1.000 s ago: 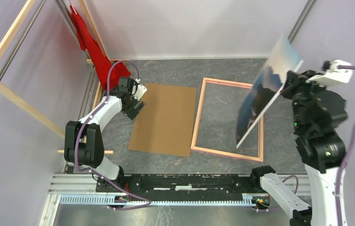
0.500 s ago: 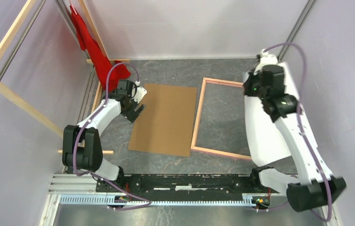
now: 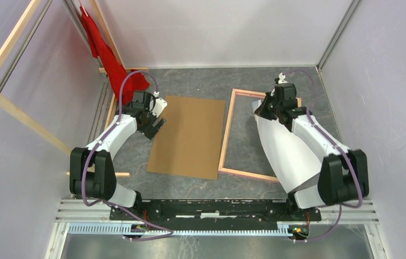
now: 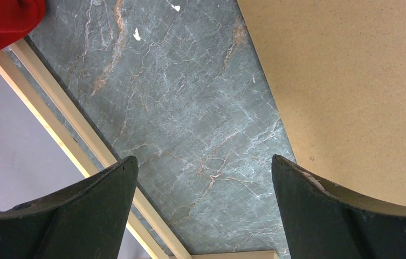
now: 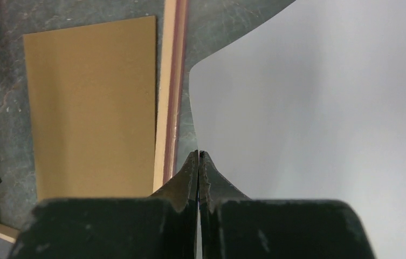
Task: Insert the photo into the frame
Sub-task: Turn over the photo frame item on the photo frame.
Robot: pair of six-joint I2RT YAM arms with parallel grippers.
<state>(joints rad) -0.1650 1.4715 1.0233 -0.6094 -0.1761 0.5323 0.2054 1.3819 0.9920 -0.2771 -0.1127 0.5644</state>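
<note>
The photo [image 3: 284,154] shows its plain white back and curves down over the right part of the frame [image 3: 226,135], which lies flat with pink rails on the grey table. My right gripper [image 3: 265,109] is shut on the photo's far edge, over the frame's far end. In the right wrist view the gripper [image 5: 198,155] pinches the thin edge of the photo [image 5: 308,108], with the frame's left rail [image 5: 169,81] just beside it. My left gripper [image 3: 157,125] hangs open and holds nothing by the left edge of the cardboard; its jaws [image 4: 203,162] stand wide above bare table.
A brown cardboard board [image 3: 188,136] lies left of the frame, also seen as the cardboard [image 4: 351,81] by my left gripper. A red cloth [image 3: 109,59] hangs at the far left by wooden rails [image 3: 6,102]. Walls close in on both sides.
My right arm swung down from high on the right and turned the photo over; its white back now faces up over the frame. The left arm barely moved.
</note>
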